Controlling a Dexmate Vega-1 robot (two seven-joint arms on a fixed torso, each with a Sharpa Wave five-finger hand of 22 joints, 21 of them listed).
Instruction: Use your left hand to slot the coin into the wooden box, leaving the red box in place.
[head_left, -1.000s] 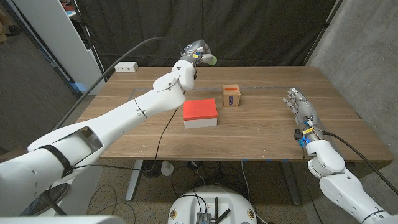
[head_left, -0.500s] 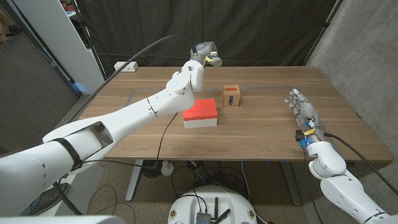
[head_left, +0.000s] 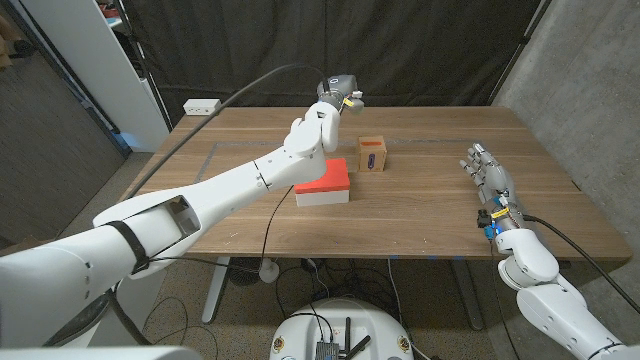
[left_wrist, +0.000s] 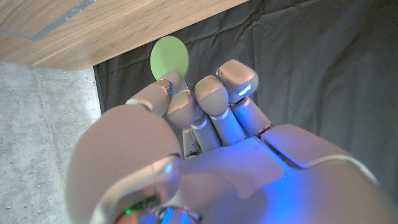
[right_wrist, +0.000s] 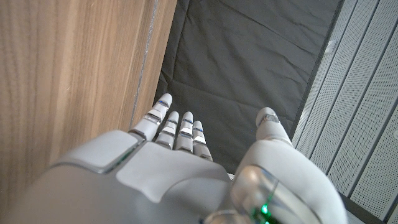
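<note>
Green coin pinched in my left hand has swung rightward, nearing the wooden box. Slot alignment comes next, I judge. My right hand waits, fingers apart, holding nothing.

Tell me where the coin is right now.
The coin is pinched in the left hand, raised over the table's far middle in the head view, left of and behind the wooden box.

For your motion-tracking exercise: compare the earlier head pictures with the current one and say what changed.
The left hand, pinching the round pale-green coin, swung rightward above the table's far edge toward the small wooden box. The red-topped white box, wooden box and right hand stayed put.
</note>
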